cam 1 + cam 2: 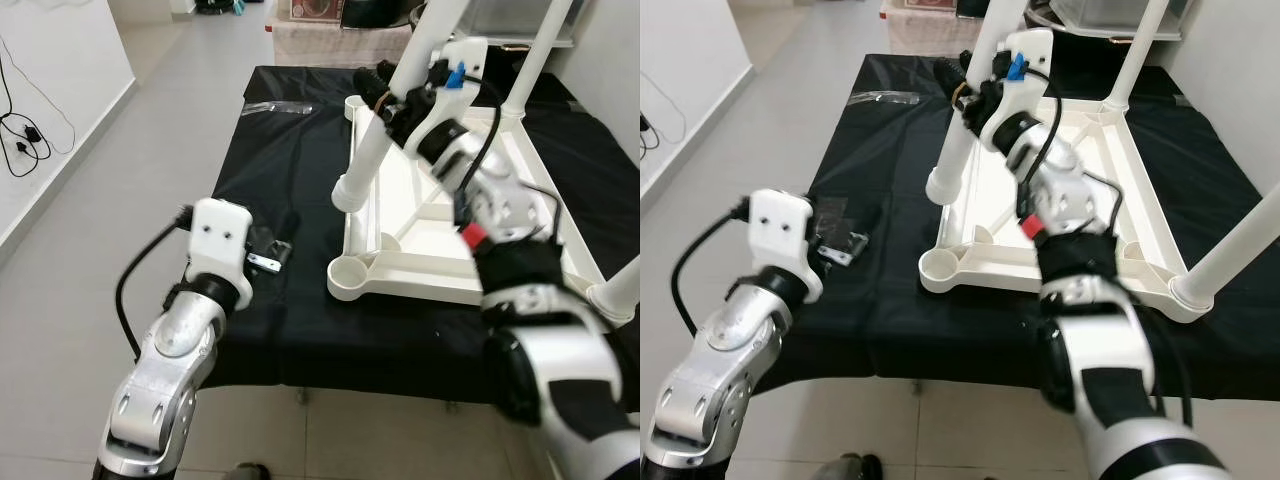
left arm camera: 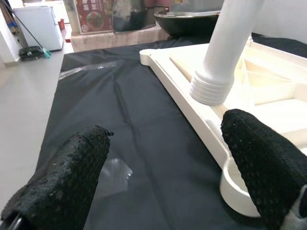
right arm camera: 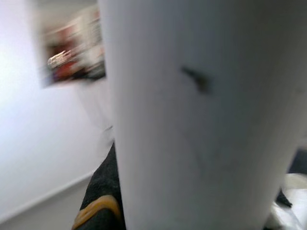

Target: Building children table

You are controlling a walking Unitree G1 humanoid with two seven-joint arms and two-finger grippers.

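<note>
One white leg (image 1: 385, 128) is clamped in the right pincer (image 1: 392, 103), tilted with its threaded end hanging just above the upturned tabletop (image 1: 440, 235) on the black-draped bench (image 1: 290, 180) (presumably hunting a corner socket); the left pincer (image 2: 168, 167) waits wide open nearby.

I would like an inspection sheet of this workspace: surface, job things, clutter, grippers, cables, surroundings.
Surface: black cloth covers the work table.
Job things: white tabletop lies upside down; loose white leg tilted, its threaded end over the frame, not in the empty corner socket. Other legs stand upright.
Clutter: clear plastic bag at the far corner.
Grippers: right gripper shut on the loose white leg; left gripper open over the cloth.
Cables: black cable hanging against the wall.
Surroundings: grey tiled floor, white wall.
</note>
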